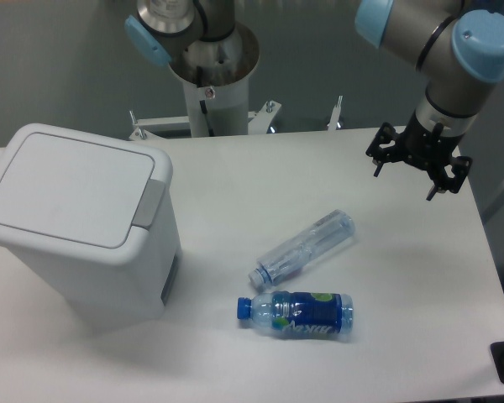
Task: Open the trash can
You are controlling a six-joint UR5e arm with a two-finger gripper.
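Note:
The trash can [76, 227] is a large white bin standing at the left of the table. Its flat lid [63, 185] is down and closed. The grey push tab [149, 201] sits at the lid's right edge. My gripper [406, 181] hangs at the upper right, above the table's far right part, well away from the can. Its two fingers [377, 170] are spread apart and hold nothing.
A clear empty bottle [307, 246] lies on its side mid-table. A blue-labelled bottle [298, 312] with a blue cap lies just in front of it. The arm's base post [210, 84] stands behind the table. The table's right edge runs near the gripper.

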